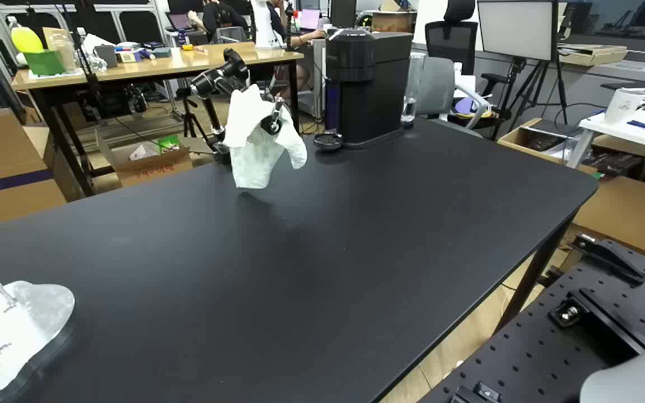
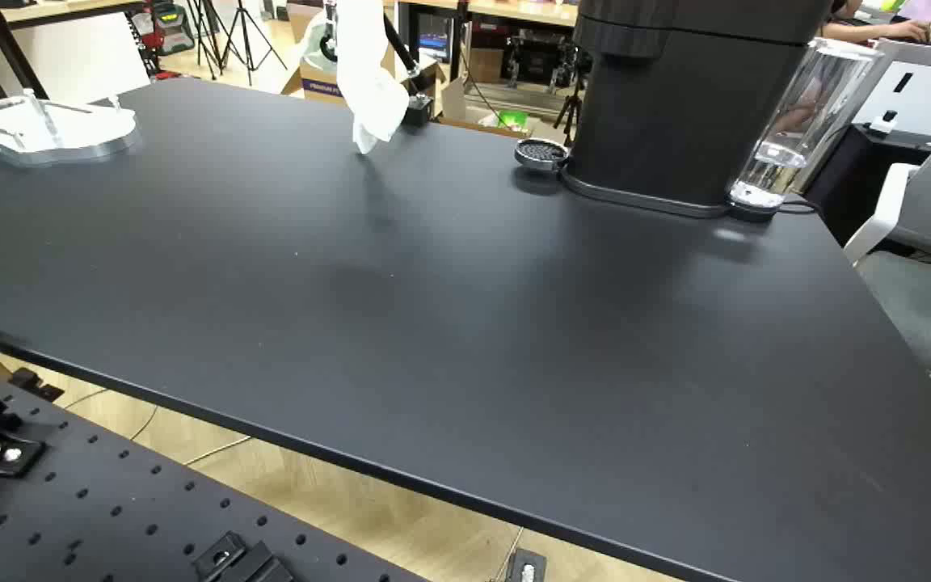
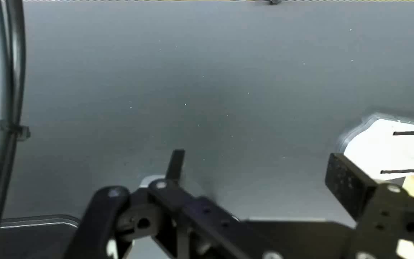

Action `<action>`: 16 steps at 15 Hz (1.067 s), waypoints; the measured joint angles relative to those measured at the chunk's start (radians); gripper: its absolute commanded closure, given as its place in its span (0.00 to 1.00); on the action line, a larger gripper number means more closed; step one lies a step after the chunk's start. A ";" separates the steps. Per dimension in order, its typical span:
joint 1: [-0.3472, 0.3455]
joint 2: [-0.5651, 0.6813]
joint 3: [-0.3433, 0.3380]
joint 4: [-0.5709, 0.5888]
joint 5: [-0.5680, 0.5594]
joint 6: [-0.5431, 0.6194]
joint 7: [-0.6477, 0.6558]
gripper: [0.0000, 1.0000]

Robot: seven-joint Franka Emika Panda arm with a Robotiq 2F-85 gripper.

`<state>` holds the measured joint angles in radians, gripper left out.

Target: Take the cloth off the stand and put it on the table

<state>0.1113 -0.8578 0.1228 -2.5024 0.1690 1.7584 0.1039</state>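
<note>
Gripper nearest my wrist camera, jaws wide apart, released. Beyond it spreads the black table, which I get in both exterior views. Next down in size: black coffee machine, upright toward the table's far side. Then a curvy-edged white board, lying on the table well apart from the machine. Jointed black stand at the table's edge. White cloth hangs draped over it; whether its lowest part touches the table, I can't tell.

Cloth on stand, at table edge; coffee machine nearby
</note>
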 measured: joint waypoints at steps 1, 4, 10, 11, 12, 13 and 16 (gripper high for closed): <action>0.000 0.000 0.000 0.000 0.000 0.003 0.000 0.00; 0.000 -0.002 0.000 0.000 0.000 0.006 0.000 0.00; 0.000 -0.002 0.000 0.000 0.000 0.007 0.000 0.00; 0.000 -0.002 0.000 0.000 0.000 0.007 0.000 0.00; 0.000 -0.002 0.000 0.000 0.000 0.007 0.000 0.00; 0.000 -0.001 0.000 0.000 0.000 0.007 -0.001 0.00; -0.019 0.016 -0.001 -0.004 -0.019 0.048 -0.008 0.00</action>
<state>0.0926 -0.8417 0.1217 -2.5060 0.1502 1.8064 0.0964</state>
